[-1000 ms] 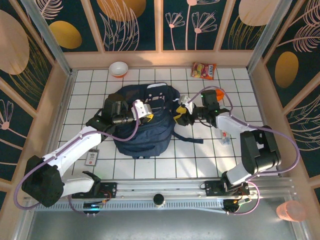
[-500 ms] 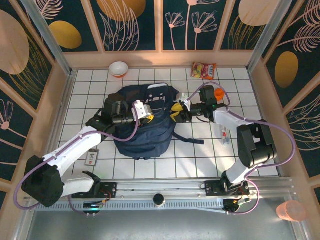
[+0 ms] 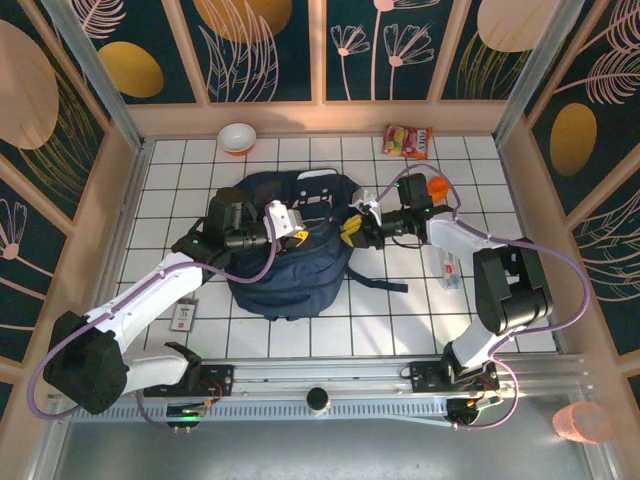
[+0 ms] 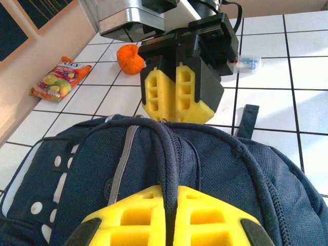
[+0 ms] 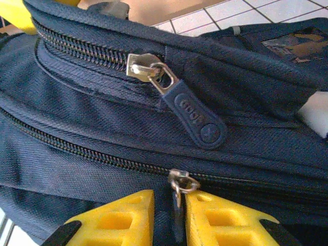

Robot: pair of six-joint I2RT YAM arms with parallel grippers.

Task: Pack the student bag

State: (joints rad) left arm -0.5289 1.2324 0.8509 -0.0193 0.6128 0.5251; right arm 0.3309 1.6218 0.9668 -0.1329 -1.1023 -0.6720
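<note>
The student bag (image 3: 290,270) lies flat on the white tiled table, navy blue with a grey patch at its top. My left gripper (image 3: 298,232) is over its upper middle. In the left wrist view this gripper (image 4: 171,192) is shut on the dark fabric edge of the bag's zip opening. My right gripper (image 3: 350,228) is at the bag's right edge. In the right wrist view its yellow fingers (image 5: 118,215) stand narrowly open around a small metal zipper pull (image 5: 178,187), with a slit left beside the tab. A second zipper's blue rubber tab (image 5: 197,118) lies higher on the bag (image 5: 102,128).
A white bowl (image 3: 237,137) and a snack packet (image 3: 408,141) sit at the back. An orange object (image 3: 437,187) and a small tube (image 3: 450,270) lie right of the bag. A small card-like item (image 3: 183,316) lies near the left arm.
My right gripper has moved left onto the bag's edge, and its jaws have narrowed around the zipper pull. The left gripper has kept its hold and place.
</note>
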